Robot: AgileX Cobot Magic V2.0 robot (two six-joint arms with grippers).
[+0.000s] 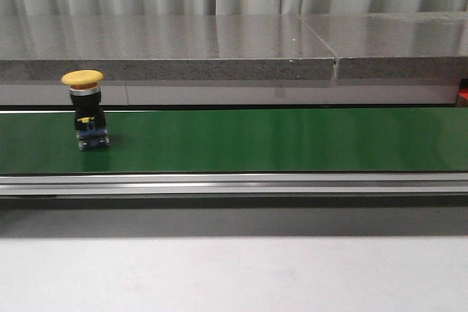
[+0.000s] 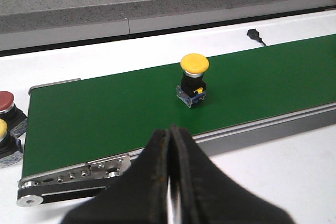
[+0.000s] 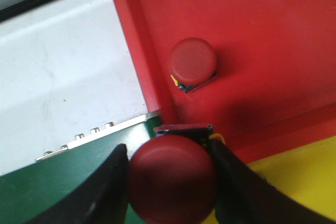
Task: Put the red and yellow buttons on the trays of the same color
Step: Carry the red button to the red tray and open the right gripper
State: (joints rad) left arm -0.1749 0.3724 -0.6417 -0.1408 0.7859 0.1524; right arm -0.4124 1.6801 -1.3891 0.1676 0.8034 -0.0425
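Buttons of two colours are seen across the three views. One yellow button (image 1: 82,78) is stood upright on the green conveyor belt (image 1: 278,140), toward the left end of the belt as seen from the front, with its black body and bluish base resting on the belt surface. The same yellow button (image 2: 194,63) is shown in the left wrist view, well apart from the left gripper (image 2: 170,182), whose dark fingers are pressed together with nothing between them. At the end of the belt in that view, a red-capped button (image 2: 5,100) and another yellow-capped button (image 2: 2,129) are partly cut off by the frame edge, resting on the white table (image 2: 105,61) just beside the belt's metal end bracket (image 2: 79,171).

In the right wrist view, a red button (image 3: 172,178) is gripped by the right gripper (image 3: 170,182), with one dark finger on each side of its round cap. It is held above the place where the belt end, the red tray (image 3: 252,24) and the yellow tray (image 3: 299,177) meet. A second red button (image 3: 192,61) is already set on the red tray, near the tray's raised rim. The two trays lie side by side, touching along one edge.

A grey stone ledge (image 1: 219,45) is seen behind the belt in the front view.
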